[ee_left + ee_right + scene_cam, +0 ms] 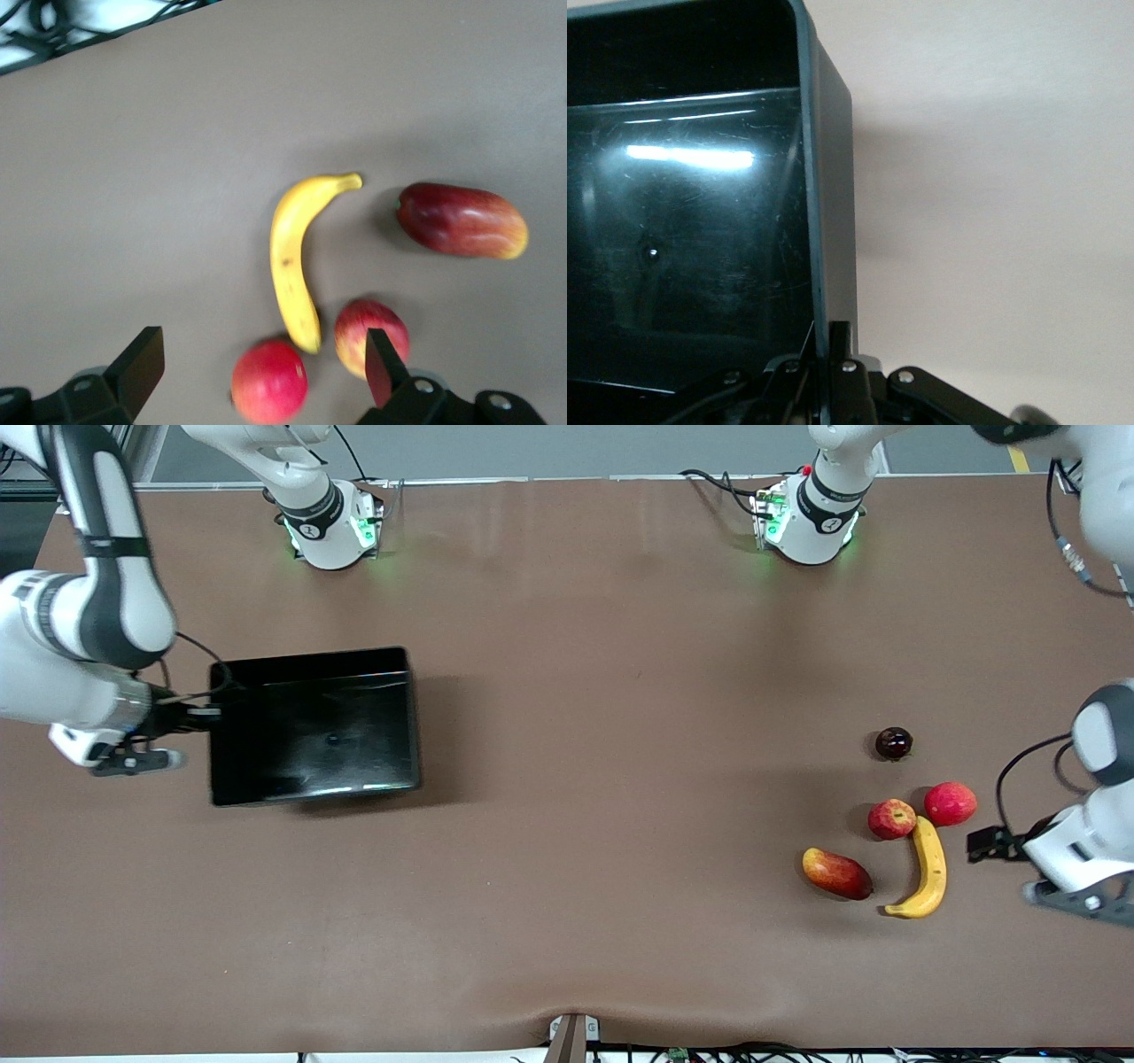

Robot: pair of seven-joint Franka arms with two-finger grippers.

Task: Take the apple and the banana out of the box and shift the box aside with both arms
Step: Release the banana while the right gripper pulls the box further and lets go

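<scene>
Front view, landmark: I take the banana [926, 870] as my reference; it lies on the brown table [602, 691] toward the left arm's end.
Front view, apple: the apple [891, 818] with its sticker sits just beside the banana's upper tip, a little farther from the front camera.
Front view, red fruit: a plain red fruit [950, 803] lies just beside that same tip, next to the apple.
Front view, mango: the mango [836, 873] lies near the banana, toward the right arm's end.
Front view, dark fruit: a small dark fruit [893, 742] lies farther from the front camera than the banana, apart from it.
Front view, box: the black box [314, 726] stands well apart from the banana, toward the right arm's end.
Front view, left gripper: my left gripper [985, 843] is just beside the banana, high above the table.
Front view, right gripper: my right gripper [205, 712] is at the box's end wall.
Left wrist view: fingers [142, 361] spread wide, holding nothing; banana, apple, red fruit and mango lie ahead of them.
Right wrist view: the box wall [833, 221] runs between the narrow fingers, which clamp it.
</scene>
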